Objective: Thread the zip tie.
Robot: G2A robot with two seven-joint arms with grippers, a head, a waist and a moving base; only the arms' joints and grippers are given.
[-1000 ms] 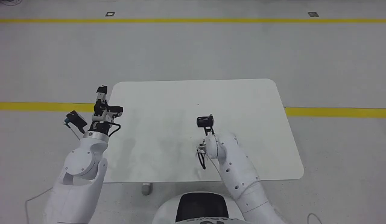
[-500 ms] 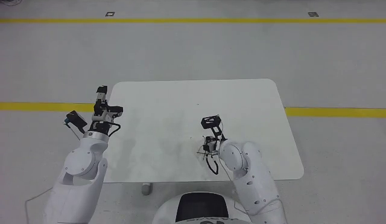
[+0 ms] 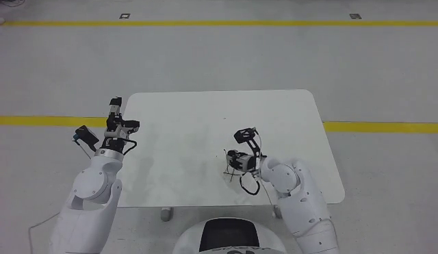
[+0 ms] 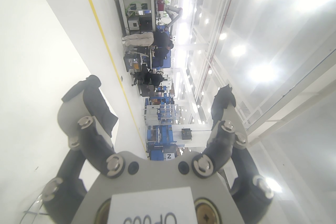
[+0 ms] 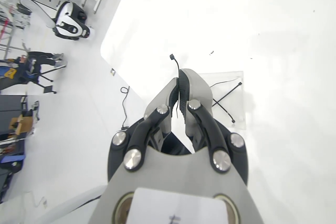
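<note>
My right gripper (image 5: pixel 179 76) is shut on a thin black zip tie (image 5: pixel 176 64). The tie's square head sticks out past the fingertips and its tail hangs between the fingers. In the top view this gripper (image 3: pixel 231 166) hovers over the front middle of the white table (image 3: pixel 205 117). Just beside it lies a clear flat tray (image 5: pixel 237 78) with two more black zip ties (image 5: pixel 225 98) crossed on it. My left gripper (image 4: pixel 157 86) is open and holds nothing. It stands at the table's left edge (image 3: pixel 118 119), pointing away from the table.
The table's front corner (image 5: pixel 109 47) is well away from the right gripper, with floor and a cable beyond it. Most of the tabletop around the tray is bare white surface.
The right arm has swung its elbow out to the right and the gripper has turned, staying near the tray. The left arm has not moved.
</note>
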